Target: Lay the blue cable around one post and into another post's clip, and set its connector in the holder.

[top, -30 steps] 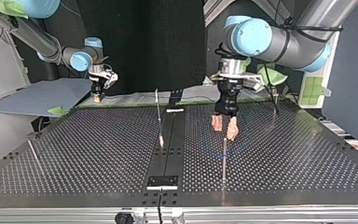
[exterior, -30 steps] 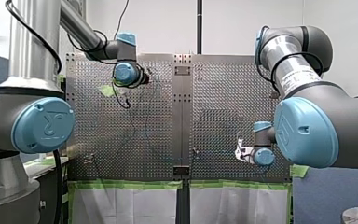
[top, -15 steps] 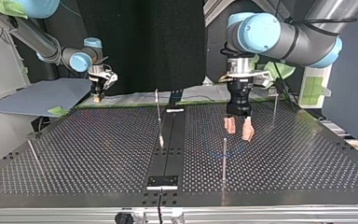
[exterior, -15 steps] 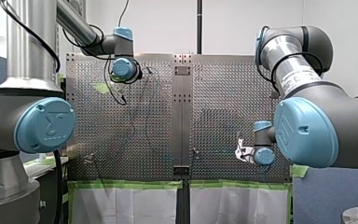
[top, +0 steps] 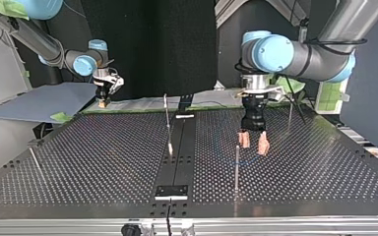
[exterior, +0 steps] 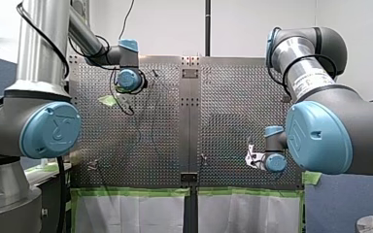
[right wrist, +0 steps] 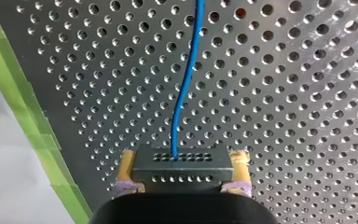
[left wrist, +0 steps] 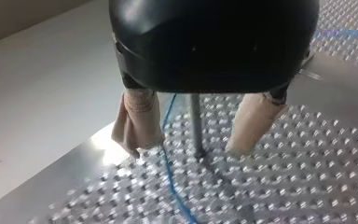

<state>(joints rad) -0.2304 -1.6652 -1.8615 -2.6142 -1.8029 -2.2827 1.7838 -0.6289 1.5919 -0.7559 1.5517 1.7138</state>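
Post [left wrist: 195, 119] beyond left hand [left wrist: 186, 150] fingers [left wrist: 137, 119], connector [right wrist: 182, 169] in right hand [right wrist: 183, 161]

Robotics lab: perforated metal table [top: 78, 162], green tape [exterior: 131, 192] edging, black backdrop [top: 147, 44].

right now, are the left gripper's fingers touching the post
Apart. The left wrist view shows the post standing beyond the open gap of my left gripper, with bare table showing between it and each beige finger.

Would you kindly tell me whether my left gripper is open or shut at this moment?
Open: my left gripper's two beige fingers stand apart, with the blue cable between them.
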